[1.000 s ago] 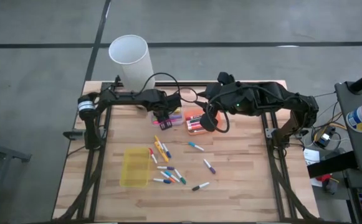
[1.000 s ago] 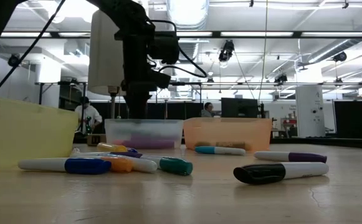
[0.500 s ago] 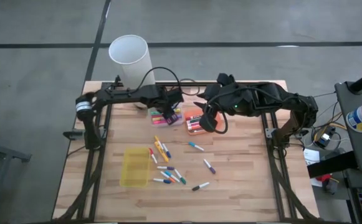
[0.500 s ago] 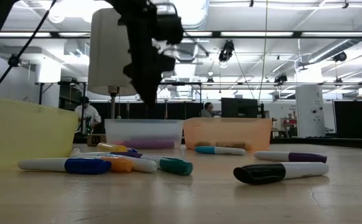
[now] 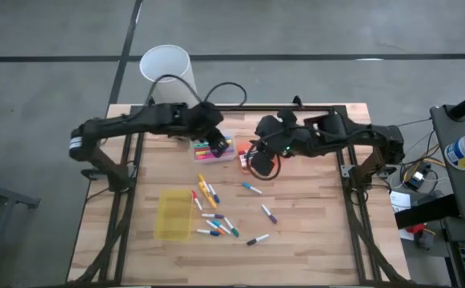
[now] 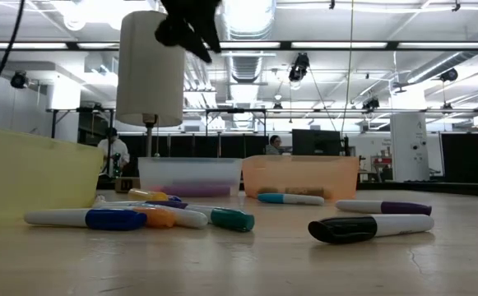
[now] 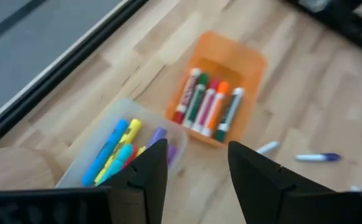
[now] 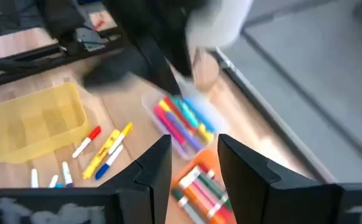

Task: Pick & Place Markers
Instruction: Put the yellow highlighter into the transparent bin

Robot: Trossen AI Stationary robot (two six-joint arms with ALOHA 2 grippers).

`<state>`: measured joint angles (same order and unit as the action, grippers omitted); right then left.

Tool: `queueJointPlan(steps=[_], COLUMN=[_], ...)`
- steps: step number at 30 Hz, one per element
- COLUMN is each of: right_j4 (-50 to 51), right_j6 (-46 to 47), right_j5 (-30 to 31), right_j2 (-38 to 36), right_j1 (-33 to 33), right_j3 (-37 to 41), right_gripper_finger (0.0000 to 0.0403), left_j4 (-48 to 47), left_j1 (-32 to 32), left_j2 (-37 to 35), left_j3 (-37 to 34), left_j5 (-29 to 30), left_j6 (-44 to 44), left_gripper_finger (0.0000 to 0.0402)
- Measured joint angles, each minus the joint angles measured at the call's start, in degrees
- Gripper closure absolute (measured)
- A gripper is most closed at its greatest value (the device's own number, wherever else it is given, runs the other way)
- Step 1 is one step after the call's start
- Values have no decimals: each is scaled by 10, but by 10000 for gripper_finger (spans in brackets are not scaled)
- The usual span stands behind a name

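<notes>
Left gripper above clear tray, fingers spread, empty. Right gripper over orange tray, fingers parted, nothing between. Loose markers lie mid-table beside yellow tray. Step: between deliveries. Next: descend onto loose marker.

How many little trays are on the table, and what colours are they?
yellow tray: 1
clear tray: 1
orange tray: 1
Total: 3 trays
</notes>
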<state>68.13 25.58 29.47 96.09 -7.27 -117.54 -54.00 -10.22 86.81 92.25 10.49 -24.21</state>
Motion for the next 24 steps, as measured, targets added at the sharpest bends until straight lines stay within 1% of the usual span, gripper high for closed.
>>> queueJointPlan(steps=[4,9,13,16,18,20,24], right_j4=[27,29,28,19,-20,-80,-245], right_j6=[71,121,139,186,181,164,159], right_j5=[0,-4,-28,-62,-98,-131,-191], right_j2=[-1,0,0,0,0,0,3], right_j1=[0,0,0,0,0,0,0], right_j3=[35,106,170,216,246,272,319], right_gripper_finger=[280,280,280,280,280,280,280], left_j4=[-1,0,11,22,34,46,62], left_j1=[21,45,68,83,90,95,100], left_j2=[-51,-107,-138,-155,-163,-168,-169], left_j3=[-4,-5,-6,-6,-6,-6,-6], left_j5=[-2,-4,-4,-4,-4,-4,-4], left_j6=[1,-1,-2,-2,-1,-3,-26], left_gripper_finger=[241,241,241,241,241,241,241])
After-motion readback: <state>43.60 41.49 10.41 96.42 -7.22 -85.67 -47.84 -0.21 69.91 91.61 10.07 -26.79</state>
